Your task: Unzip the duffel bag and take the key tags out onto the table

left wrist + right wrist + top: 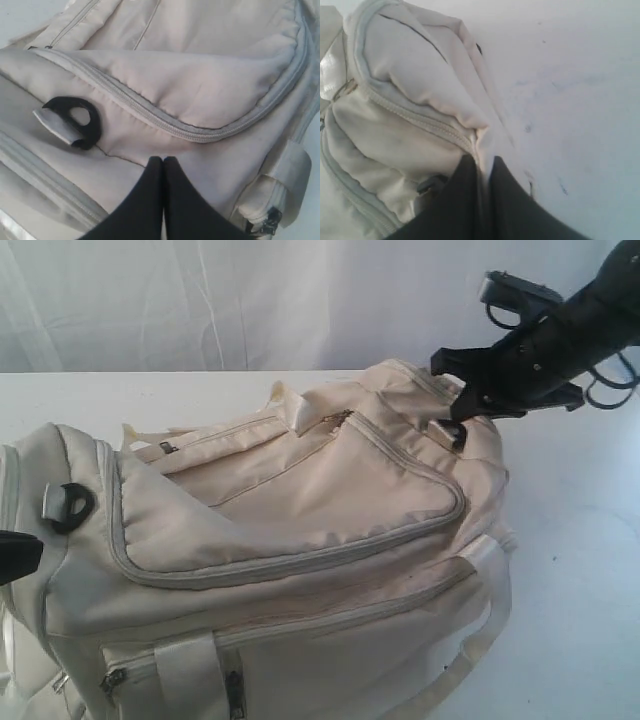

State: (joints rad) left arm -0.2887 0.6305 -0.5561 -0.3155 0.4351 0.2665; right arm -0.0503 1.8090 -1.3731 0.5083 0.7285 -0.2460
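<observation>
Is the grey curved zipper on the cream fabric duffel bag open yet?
No: the grey curved zipper on the cream fabric duffel bag lies closed, teeth meshed, along all the left wrist view shows.

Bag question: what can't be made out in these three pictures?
- Key tags: in no view; the fabric of the bag covers its inside.
- Left gripper: the exterior view shows only a black tip, cut off by the left edge.
- Right gripper: in its wrist view the fingers pinch bag fabric; they hide whether a zipper pull sits between them, and the view is blurred.
- Bag bottom: cut off by the exterior view's lower edge.
</observation>
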